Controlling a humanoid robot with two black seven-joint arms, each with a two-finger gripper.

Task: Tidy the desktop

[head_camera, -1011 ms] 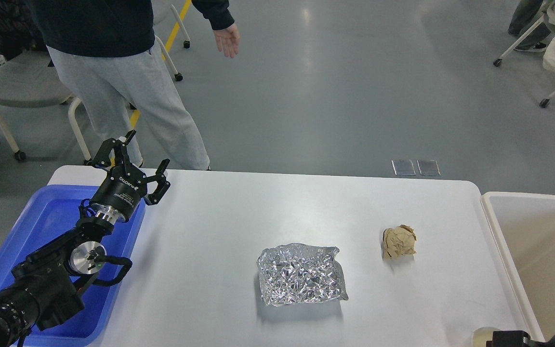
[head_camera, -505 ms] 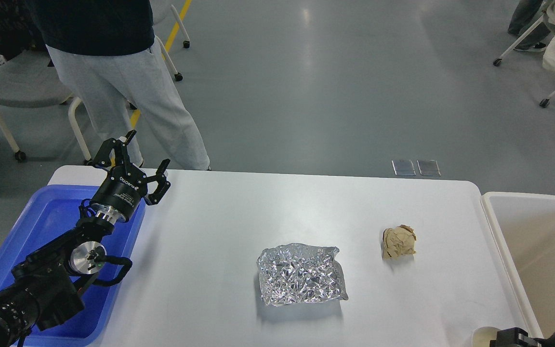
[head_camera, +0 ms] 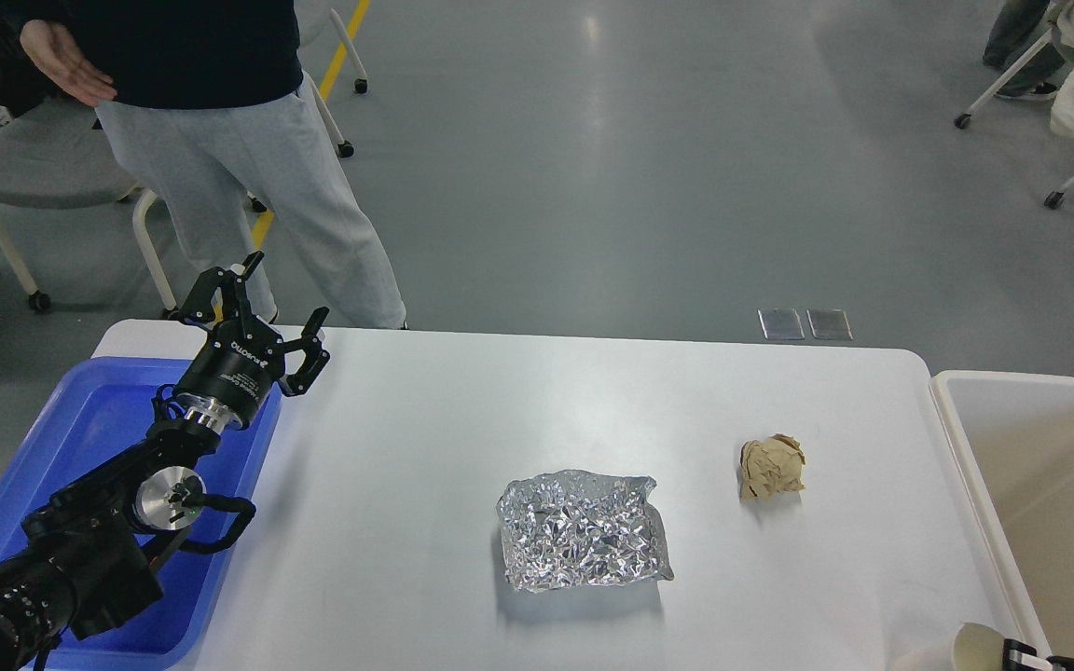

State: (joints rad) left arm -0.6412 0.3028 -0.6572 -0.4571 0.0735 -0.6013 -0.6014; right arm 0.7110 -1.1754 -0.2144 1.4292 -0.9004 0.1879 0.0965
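Note:
The white desktop (head_camera: 462, 410) fills the middle of the head view. A crumpled sheet of silver foil (head_camera: 584, 531) lies on it near the front centre. A crumpled brown paper ball (head_camera: 772, 468) lies to the right of the foil. My left gripper (head_camera: 285, 291) is open and empty, held above the desktop's far left corner, far from both pieces. Next to a cream cup-like object, only a black bit of my right arm (head_camera: 994, 650) shows at the bottom right edge; its fingers cannot be made out.
A blue plastic tray (head_camera: 80, 429) sits at the left end under my left arm. A beige bin (head_camera: 1040, 466) stands off the right end. A person (head_camera: 220, 140) stands behind the far left corner, with chairs around.
The person has turned, and their hand has gone from the right of their body to the left. The bit of my right arm has slid right and lower at the bottom edge. My left arm is still.

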